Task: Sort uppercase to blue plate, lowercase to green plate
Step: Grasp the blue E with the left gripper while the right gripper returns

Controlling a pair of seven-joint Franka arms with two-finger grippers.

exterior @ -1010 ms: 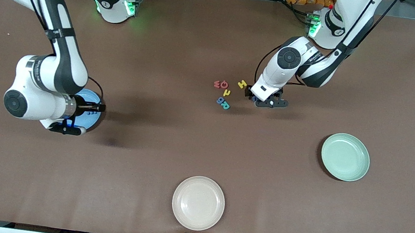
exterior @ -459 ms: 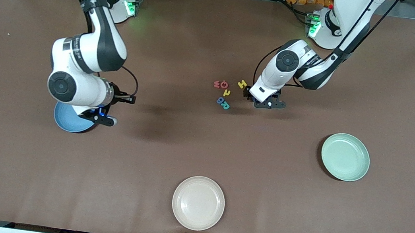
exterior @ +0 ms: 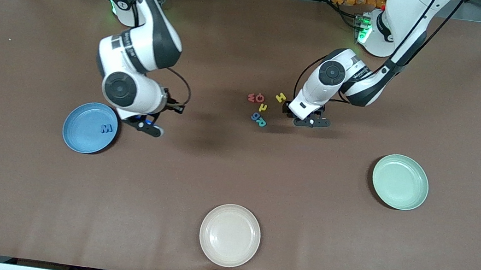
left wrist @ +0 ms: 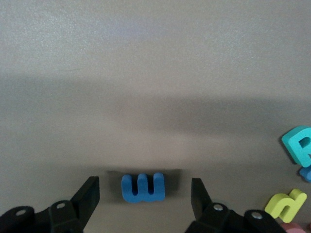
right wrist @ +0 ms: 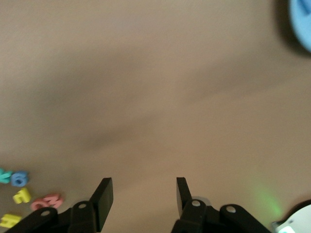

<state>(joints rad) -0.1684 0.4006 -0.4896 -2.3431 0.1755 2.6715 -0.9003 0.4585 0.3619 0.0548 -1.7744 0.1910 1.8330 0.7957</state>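
From my seat the blue plate (exterior: 90, 127) sits toward the right arm's end of the table, and a blue capital M (exterior: 106, 128) lies flat on it near the rim. Just beside that plate the right gripper (exterior: 145, 125) hangs over bare brown table (exterior: 198, 171); in the right wrist view its fingers (right wrist: 102, 196) stand spread with nothing between them. Moving toward the middle, I see the cream plate (exterior: 230, 235) at the edge nearest the front camera, holding nothing. Farther from the camera lies the cluster of letters: a red lowercase w (exterior: 251, 97) touching a red capital O (exterior: 260, 97), a small yellow letter (exterior: 263, 107) just nearer, then a small blue letter (exterior: 255, 117) touching the teal capital R (exterior: 261, 121), and a yellow capital H (exterior: 281, 97) slightly apart toward the left arm's end. Next to that, the left gripper (exterior: 307, 118) is low at the table, and the left wrist view shows its fingers (left wrist: 89, 195) spread on either side of a small blue m (left wrist: 143, 188), which lies on the table, not touching either finger. The green plate (exterior: 400, 182) rests well apart toward the left arm's end, with nothing on it.
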